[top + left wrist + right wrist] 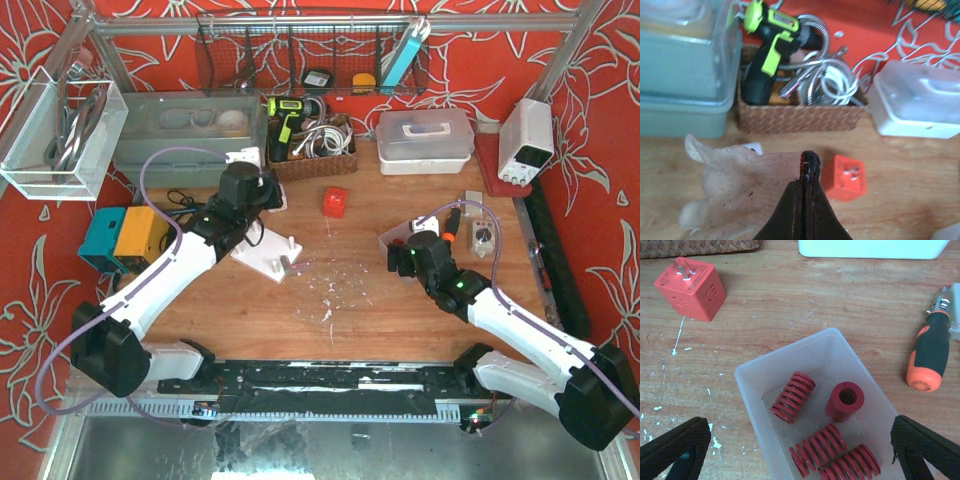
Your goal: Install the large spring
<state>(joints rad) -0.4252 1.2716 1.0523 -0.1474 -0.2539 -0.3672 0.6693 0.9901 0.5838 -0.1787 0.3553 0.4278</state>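
A clear plastic bin (752,390) holds several red coil springs. Two longer ones (822,450) lie at its near end, a shorter one (792,397) lies on its side and another (845,401) stands on end. My right gripper (800,455) hangs open just above the bin (398,235), its fingers (675,450) spread wide to either side and touching no spring. My left gripper (809,170) is shut on a pale whitish blurred shape (735,185). A white fixture plate with posts (265,255) lies near the left gripper (270,195).
A red cube plug (690,287) sits mid-table (334,203). An orange-and-black screwdriver (930,357) lies right of the bin. Along the back stand a grey-green tub (190,135), a wicker basket with a green drill (800,117) and a white lidded box (425,140).
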